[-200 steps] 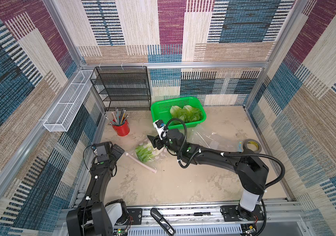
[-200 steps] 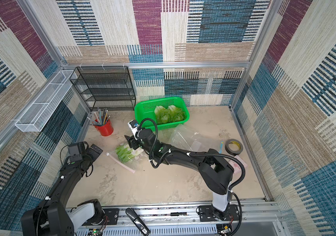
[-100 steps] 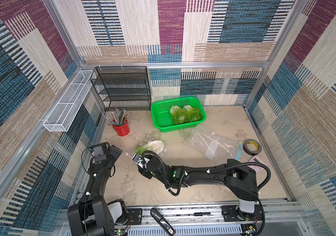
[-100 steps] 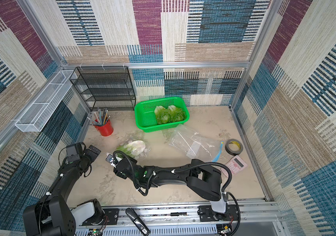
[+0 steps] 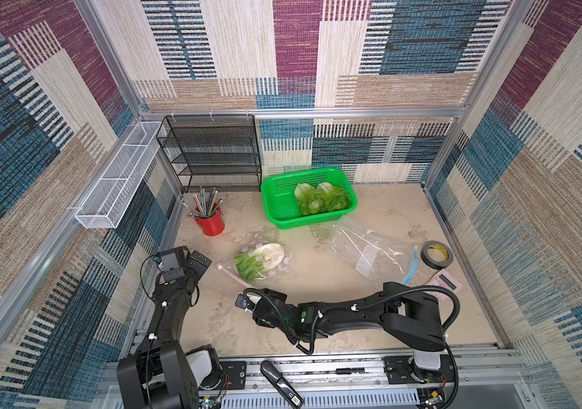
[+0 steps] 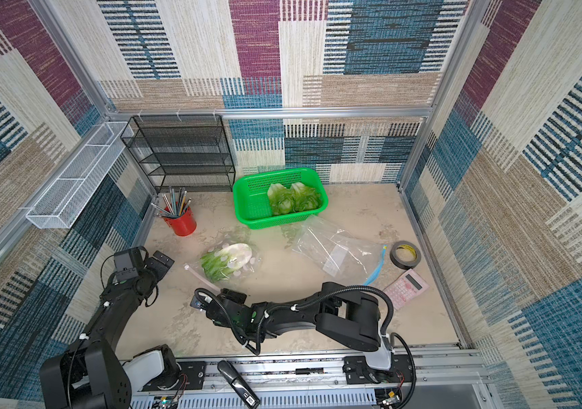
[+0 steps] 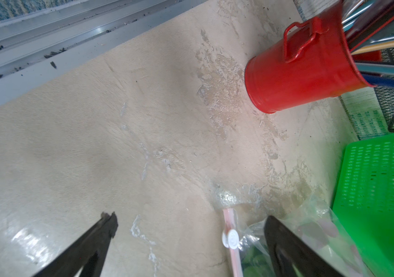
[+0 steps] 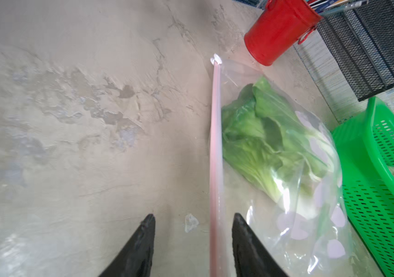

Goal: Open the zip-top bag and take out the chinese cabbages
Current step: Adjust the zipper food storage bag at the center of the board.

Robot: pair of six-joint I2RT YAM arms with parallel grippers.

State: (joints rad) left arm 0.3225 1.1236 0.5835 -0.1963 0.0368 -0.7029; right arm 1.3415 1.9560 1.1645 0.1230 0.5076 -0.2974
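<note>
**Bagged cabbage between two open grippers.** A clear zip-top bag (image 8: 299, 223) with a pale pink zip strip (image 8: 215, 144) lies flat on the beige tabletop (image 5: 317, 283). It is just in front of the green perforated plastic basket (image 5: 278, 198), on the robot's side and off toward the basket's left corner. Inside the bag is one chinese cabbage (image 5: 259, 262), its white base toward the basket and its crinkly green leaves toward the strip. The other two chinese cabbages (image 5: 322, 200) rest side by side in the basket's right half.

The right gripper (image 8: 193, 220) is farther from the basket than the bag. Its black fingers are apart and clamped on nothing, and the near end of the pink strip runs between them, closer to one finger. The left gripper (image 7: 190, 217) is spread wide over bare tabletop, left of the basket and just past the bag's white slider (image 7: 231, 237).

A second clear bag with a blue zip (image 5: 370, 251) lies crumpled in front of the basket's right corner. A red metal cup of pencils (image 5: 210, 221) stands to the basket's left.
</note>
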